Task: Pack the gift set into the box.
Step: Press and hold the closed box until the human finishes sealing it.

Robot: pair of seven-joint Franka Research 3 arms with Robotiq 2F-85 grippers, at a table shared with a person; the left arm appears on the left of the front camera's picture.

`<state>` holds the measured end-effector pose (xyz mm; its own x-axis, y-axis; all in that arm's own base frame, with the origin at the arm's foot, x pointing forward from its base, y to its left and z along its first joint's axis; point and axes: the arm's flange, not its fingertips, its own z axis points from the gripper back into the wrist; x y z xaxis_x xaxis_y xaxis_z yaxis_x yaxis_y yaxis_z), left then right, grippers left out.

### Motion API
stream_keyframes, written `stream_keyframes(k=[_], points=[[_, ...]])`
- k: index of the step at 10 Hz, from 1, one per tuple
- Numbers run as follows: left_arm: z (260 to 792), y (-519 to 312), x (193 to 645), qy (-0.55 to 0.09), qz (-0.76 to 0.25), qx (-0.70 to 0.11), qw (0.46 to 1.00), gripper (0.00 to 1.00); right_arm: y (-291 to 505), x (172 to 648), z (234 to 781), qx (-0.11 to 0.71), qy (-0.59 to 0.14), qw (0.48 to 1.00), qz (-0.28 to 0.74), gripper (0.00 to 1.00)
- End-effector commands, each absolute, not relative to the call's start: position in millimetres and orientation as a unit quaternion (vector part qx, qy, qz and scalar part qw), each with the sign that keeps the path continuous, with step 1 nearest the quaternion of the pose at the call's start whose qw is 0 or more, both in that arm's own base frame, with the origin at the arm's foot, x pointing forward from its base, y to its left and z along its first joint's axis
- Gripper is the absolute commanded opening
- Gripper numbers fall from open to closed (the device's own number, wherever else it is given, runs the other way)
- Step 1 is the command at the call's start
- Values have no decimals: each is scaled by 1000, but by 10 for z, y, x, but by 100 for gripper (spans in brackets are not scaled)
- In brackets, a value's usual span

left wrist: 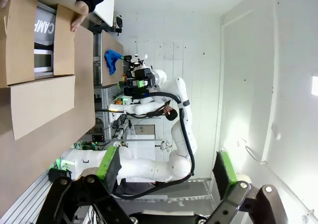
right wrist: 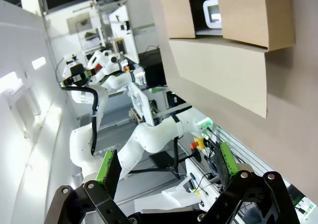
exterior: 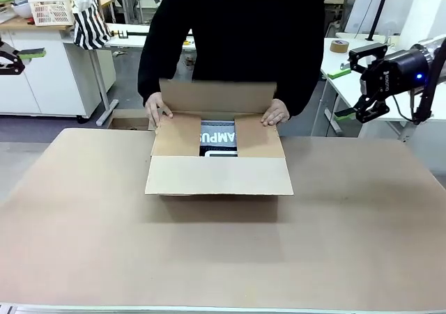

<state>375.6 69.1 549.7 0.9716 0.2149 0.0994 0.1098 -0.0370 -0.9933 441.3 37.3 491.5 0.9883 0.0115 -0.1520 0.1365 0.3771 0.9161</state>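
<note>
Table (exterior: pixel 362 244) came first, brown and wide, the box (exterior: pixel 219 176) sitting at its far middle. Inside the box lay the gift set (exterior: pixel 218 138), lettering showing between the two side flaps, which the person's hands (exterior: pixel 157 108) pressed down. Left gripper (left wrist: pixel 166 169) and right gripper (exterior: pixel 350 92) both hung spread and empty, well apart from the box. Likely risk: released flaps springing up, uncovering the set.
</note>
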Motion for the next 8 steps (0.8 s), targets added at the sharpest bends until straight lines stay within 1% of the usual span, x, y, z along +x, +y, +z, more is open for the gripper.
stream_keyframes(k=[1,8], points=[[5499,672,3736,-114,34,-728,676,100,346,4403,4955,550,77,831,-38,100],[5499,672,3736,-114,34,-728,676,100,346,4403,4955,550,77,831,-38,100]])
